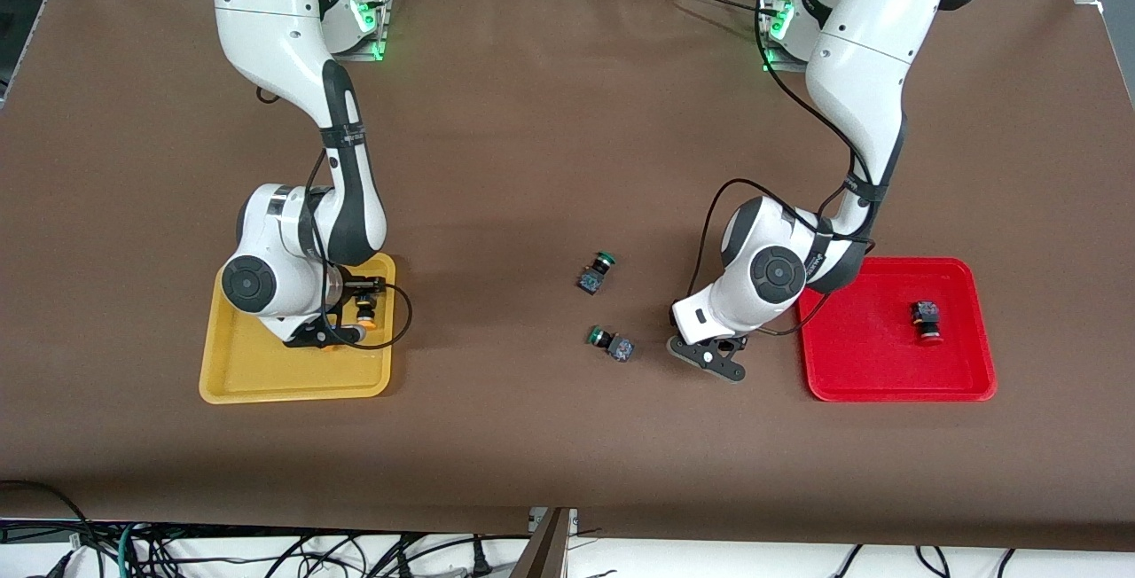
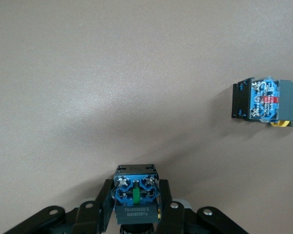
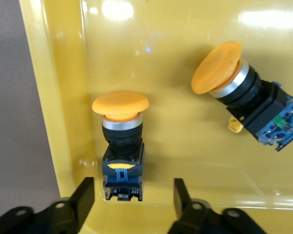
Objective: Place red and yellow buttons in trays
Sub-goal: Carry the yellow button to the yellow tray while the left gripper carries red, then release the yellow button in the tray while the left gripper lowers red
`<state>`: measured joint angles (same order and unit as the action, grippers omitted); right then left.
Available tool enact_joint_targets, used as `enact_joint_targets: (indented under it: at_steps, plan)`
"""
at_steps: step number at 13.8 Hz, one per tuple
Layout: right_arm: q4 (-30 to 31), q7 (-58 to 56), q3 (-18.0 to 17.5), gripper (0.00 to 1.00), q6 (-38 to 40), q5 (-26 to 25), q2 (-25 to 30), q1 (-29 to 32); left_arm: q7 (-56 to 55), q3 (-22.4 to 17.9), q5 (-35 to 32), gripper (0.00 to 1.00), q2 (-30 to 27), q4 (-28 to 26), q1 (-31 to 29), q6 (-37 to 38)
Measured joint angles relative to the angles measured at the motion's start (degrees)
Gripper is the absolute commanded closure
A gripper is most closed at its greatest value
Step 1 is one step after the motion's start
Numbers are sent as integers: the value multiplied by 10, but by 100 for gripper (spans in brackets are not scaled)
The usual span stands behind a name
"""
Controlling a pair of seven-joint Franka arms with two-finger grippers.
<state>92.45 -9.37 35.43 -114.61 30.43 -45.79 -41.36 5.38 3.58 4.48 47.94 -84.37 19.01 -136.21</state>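
Left gripper [image 1: 708, 358]: low over the brown table [image 1: 550, 117] beside the red tray [image 1: 896, 383], fingers [image 2: 101, 204] pinching a button switch [image 2: 136, 195] by its blue base; cap hidden.
Right gripper [image 3: 134, 195]: in the yellow tray [image 1: 266, 374], fingers [image 3: 83, 195] spread around a yellow button [image 3: 121, 141].
Second yellow button [image 3: 244, 97]: lies just beside.
Red button [image 1: 927, 323]: in the red tray.
Green-capped switches [image 1: 597, 272] [image 1: 612, 343]: mid-table.

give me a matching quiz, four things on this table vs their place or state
Things:
1. left gripper
2. right gripper
3. red tray
4. yellow tray

States:
a. two orange-capped buttons lie in it
b. one red-capped button lies in it
c. shut on a button, down at the table
d. open, over the yellow tray

Pairs: 1-c, 2-d, 3-b, 4-a
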Motion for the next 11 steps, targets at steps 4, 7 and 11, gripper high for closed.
enact_joint_targets:
  at_steps: [4, 7, 11]
  plan:
    - [-15, -7, 15, 1, 30, -27, 39, -7, -9, -9, 0, 82, -3, 5, -5, -2]
    - [-19, -6, 35, 1, 48, -81, 103, -35, -10, -17, 0, 82, -31, 11, -48, 25]
    - [-19, 6, 46, 1, 119, -90, 189, -46, 25, -18, 0, 82, -69, 11, -128, 93]
